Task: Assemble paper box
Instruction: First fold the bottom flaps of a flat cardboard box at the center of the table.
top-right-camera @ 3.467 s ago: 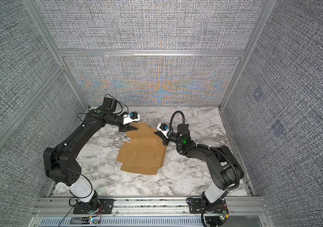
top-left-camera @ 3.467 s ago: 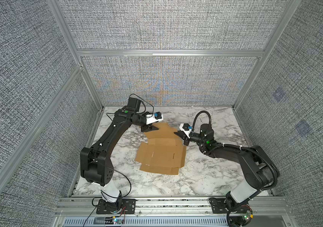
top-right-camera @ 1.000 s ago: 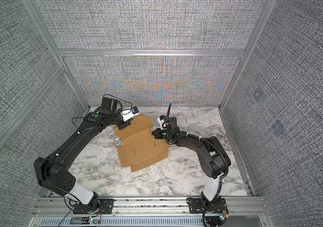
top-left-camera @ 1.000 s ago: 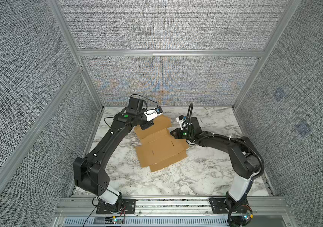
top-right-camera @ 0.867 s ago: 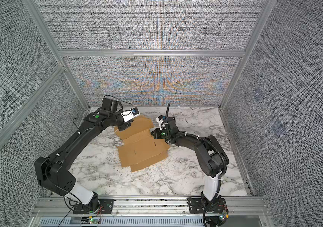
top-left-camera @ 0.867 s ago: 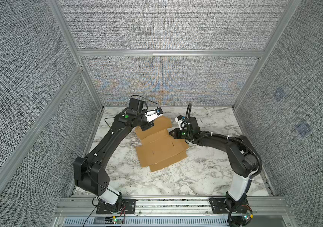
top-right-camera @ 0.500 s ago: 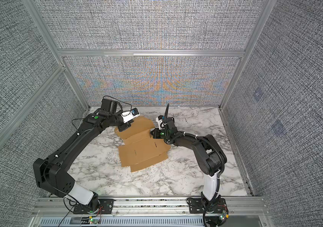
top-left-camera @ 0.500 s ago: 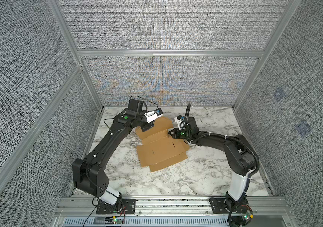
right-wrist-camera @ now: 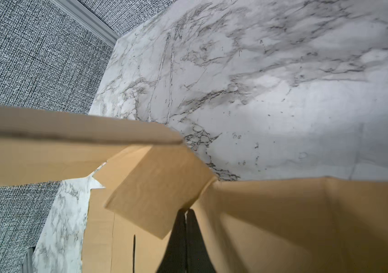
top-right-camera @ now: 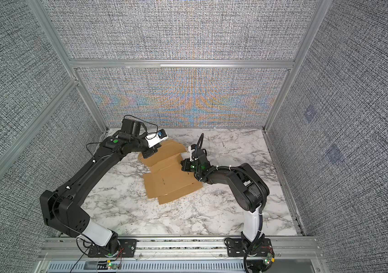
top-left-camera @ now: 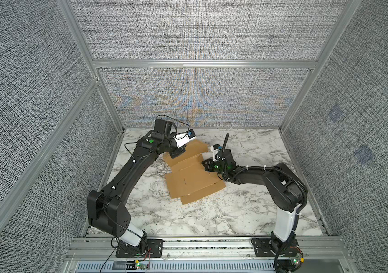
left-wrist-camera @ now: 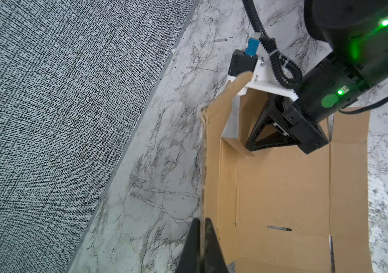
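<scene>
Paper box point(right-wrist-camera: 282, 224) flap point(right-wrist-camera: 155, 189) over right hand point(right-wrist-camera: 185, 212)

The near half of the marble tabletop point(top-left-camera: 188, 219) lies bare in front of the paper box point(top-left-camera: 195, 186), as does its far right corner. Toward the back wall point(top-left-camera: 200, 99) the sheet's raised flaps block the way, with the left gripper point(top-left-camera: 175, 154) clamped on one edge and the right gripper point(top-left-camera: 205, 163), jaws together, at a fold. The left arm point(top-left-camera: 129, 175) slants across the left side, and the right arm point(top-left-camera: 259, 175) crosses the right.

Paper box point(top-left-camera: 194, 182) now rotated counterclockwise, shifted slightly toward rear.
</scene>
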